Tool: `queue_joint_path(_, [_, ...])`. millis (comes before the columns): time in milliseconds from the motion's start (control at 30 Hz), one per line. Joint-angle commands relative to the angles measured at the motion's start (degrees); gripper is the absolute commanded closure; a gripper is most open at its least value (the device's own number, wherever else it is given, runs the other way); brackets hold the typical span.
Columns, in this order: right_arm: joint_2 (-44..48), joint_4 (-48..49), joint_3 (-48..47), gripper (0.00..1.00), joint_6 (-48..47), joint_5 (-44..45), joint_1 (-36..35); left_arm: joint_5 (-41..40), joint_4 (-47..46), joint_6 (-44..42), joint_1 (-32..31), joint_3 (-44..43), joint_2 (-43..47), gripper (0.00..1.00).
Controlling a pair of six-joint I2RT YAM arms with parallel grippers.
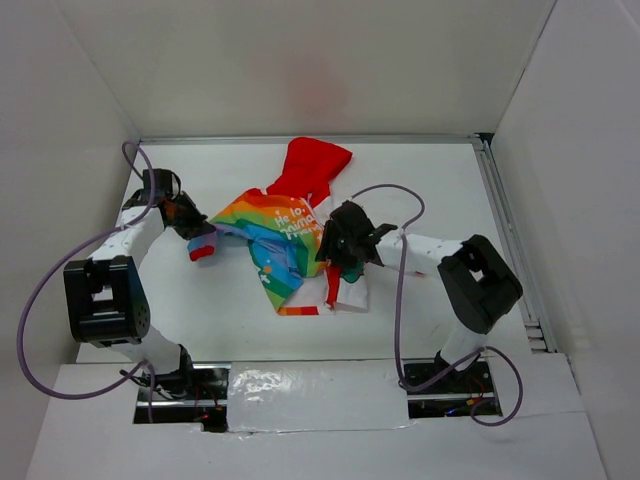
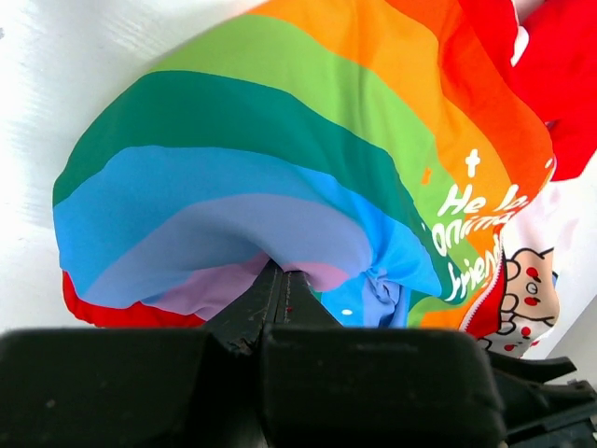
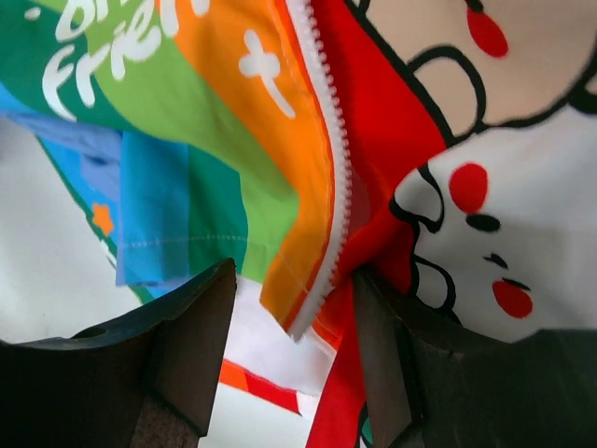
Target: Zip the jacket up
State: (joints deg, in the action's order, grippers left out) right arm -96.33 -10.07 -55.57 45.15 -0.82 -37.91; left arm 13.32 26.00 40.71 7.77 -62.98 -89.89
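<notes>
The rainbow-striped jacket point(image 1: 275, 240) lies crumpled in the middle of the table, its red hood point(image 1: 308, 168) toward the back wall. My left gripper point(image 1: 200, 238) is shut on the jacket's left sleeve; in the left wrist view the blue and lilac fabric point(image 2: 233, 233) bulges out from between the closed fingers. My right gripper point(image 1: 338, 262) is open over the jacket's front edge. In the right wrist view the white zipper teeth point(image 3: 331, 205) on an orange strip hang between the open fingers point(image 3: 201, 336), beside the white lining with printed faces point(image 3: 494, 215).
White walls enclose the table on three sides. A metal rail point(image 1: 510, 240) runs along the right edge. Purple cables point(image 1: 400, 300) loop from both arms. The arm bases point(image 1: 105, 300) stand at the near edge.
</notes>
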Motion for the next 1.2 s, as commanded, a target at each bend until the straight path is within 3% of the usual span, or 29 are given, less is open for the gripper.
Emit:
queue_joint_path(0, [-2.4, -0.9, -5.1, 0.4, 0.9, 2.1, -0.5, 2.1, -1.4, -1.2, 0.4, 0.2, 2.0, 1.0])
queue_joint_path(100, [-2.8, -2.9, -6.3, 0.41, 1.3, 5.2, -0.1, 1.4, -0.8, -1.2, 0.6, 0.2, 2.1, 1.0])
queue_joint_path(267, [-2.5, -2.8, -6.5, 0.78, 0.4, 1.9, 0.3, 2.1, -1.6, -1.3, 0.8, 0.7, 2.3, 1.0])
queue_joint_path(400, [-0.9, -6.6, -7.3, 0.87, 0.2, 4.0, -1.3, 2.6, -1.6, -1.5, 0.8, 0.3, 1.7, 1.0])
queue_joint_path(500, [2.4, -7.9, -6.8, 1.0, -0.7, 4.8, -2.9, 2.1, -1.1, -1.3, 0.8, -0.3, 1.3, 1.0])
queue_joint_path(700, [12.4, -9.2, -4.9, 1.0, -4.4, -4.6, -5.0, 1.7, -0.2, -1.1, 2.1, -2.7, 0.6, 1.0])
queue_joint_path(833, [22.6, -5.2, 3.6, 1.0, -5.3, -12.0, -6.4, 1.7, 1.2, -1.7, 3.7, -5.0, 0.0, 1.0])
queue_joint_path(967, [24.6, -3.5, 11.8, 0.96, -3.6, -14.5, -7.0, 2.9, 2.4, -1.8, 7.1, -6.5, -0.8, 1.0])
queue_joint_path(1067, [21.6, -3.1, 15.2, 0.85, -3.3, -12.7, -9.5, 4.3, 2.0, -2.7, 8.4, -6.4, -1.4, 1.0])
queue_joint_path(1167, [19.7, -3.0, 15.2, 0.67, -4.6, -9.8, -13.7, 5.2, 2.7, -4.1, 8.5, -6.5, -2.8, 1.0])
